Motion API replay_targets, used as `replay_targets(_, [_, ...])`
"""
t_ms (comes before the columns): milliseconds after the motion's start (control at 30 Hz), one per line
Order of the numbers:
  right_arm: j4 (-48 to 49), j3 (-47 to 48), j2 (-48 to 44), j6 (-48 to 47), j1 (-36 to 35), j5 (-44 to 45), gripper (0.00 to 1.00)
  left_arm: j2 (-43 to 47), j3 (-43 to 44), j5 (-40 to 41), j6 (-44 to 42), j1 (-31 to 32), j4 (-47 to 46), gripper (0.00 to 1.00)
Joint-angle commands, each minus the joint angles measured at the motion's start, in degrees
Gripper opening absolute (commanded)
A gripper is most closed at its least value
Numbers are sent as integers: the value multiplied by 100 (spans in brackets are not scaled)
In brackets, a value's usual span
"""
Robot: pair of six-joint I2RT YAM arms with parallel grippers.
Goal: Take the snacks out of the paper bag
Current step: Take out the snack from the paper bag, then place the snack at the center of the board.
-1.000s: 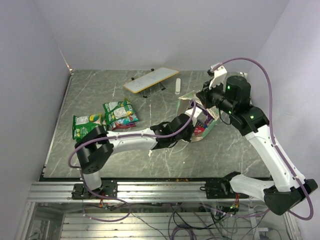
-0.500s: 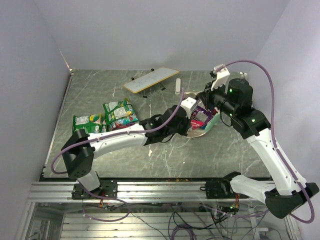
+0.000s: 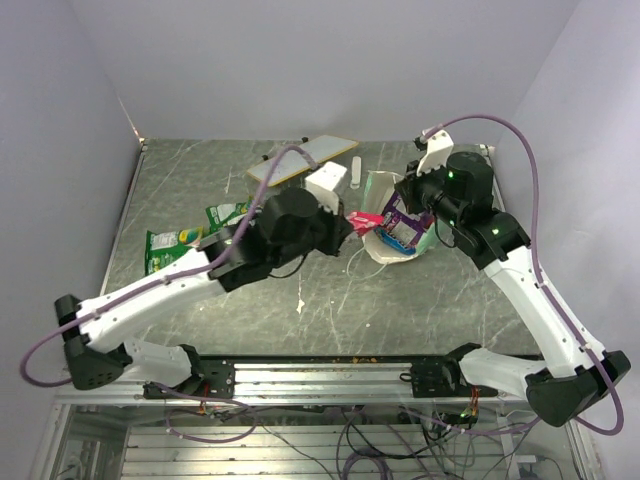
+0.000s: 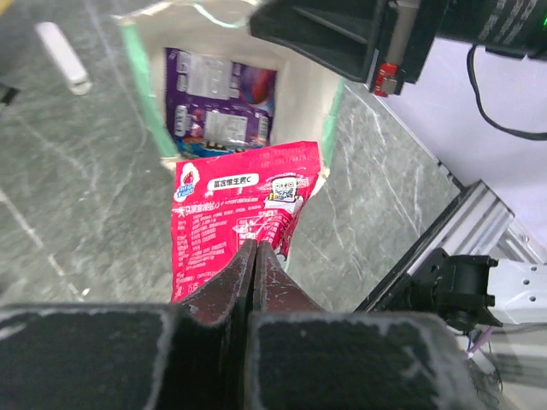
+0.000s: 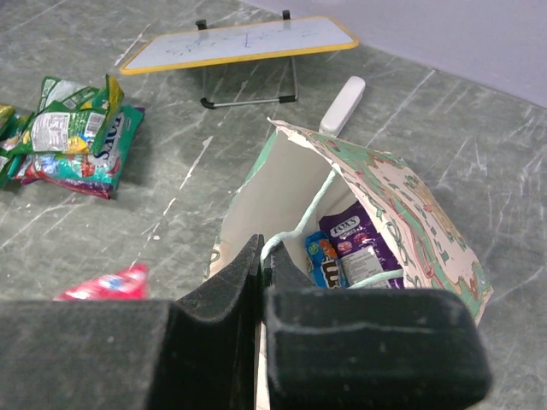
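A: What fills most of the top view?
B: The grey marbled table (image 3: pixel 420 310). Right of centre on it is the paper bag (image 3: pixel 377 200), mint green outside and cream inside. It is tipped so its mouth faces the left of the frame.
A: Who has the bag?
B: The right gripper (image 5: pixel 261 248). At the bottom centre of its wrist view the jaws are pressed together on the bag's cord handle.
A: Next biggest?
B: The whiteboard (image 5: pixel 239 43) on black legs, upper centre of the right wrist view. Then the green packets (image 5: pixel 73 137), heaped on the table at the upper left, well apart from the bag.
A: And the left gripper (image 4: pixel 255 248)?
B: Clamped tight on the lower edge of a red packet (image 4: pixel 244 201), held in the air just outside the bag's mouth.
A: Anything inside?
B: A purple packet (image 5: pixel 355 239) deep in the bag, with a blue packet (image 5: pixel 323 256) touching its left side.
A: Smallest?
B: A white oblong object (image 5: pixel 342 104), lying on the table between the whiteboard and the bag
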State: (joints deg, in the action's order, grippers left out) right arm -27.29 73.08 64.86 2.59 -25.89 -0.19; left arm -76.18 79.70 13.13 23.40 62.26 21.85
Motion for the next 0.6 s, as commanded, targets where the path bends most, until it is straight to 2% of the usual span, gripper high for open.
replay_targets(0, [109,166,5,-96,49,178,0,546,30,791,329,-130,1150,7])
replay_targets(200, [-47,256,18,-30,49,96,0,1100,-444,2077,1394,-494,2406,7])
replay_targets(267, [17,171,-81,14,49,119,0,1219,-774,2270,1614,-674,2582,7])
replay_targets(367, [94,81,-199,39,49,98,0,1447,-1471,2421,1867,-959,2404,7])
replay_targets(567, [-50,248,-219,5,49,85,0,1618,-3003,2814,2230,-1283,1362,7])
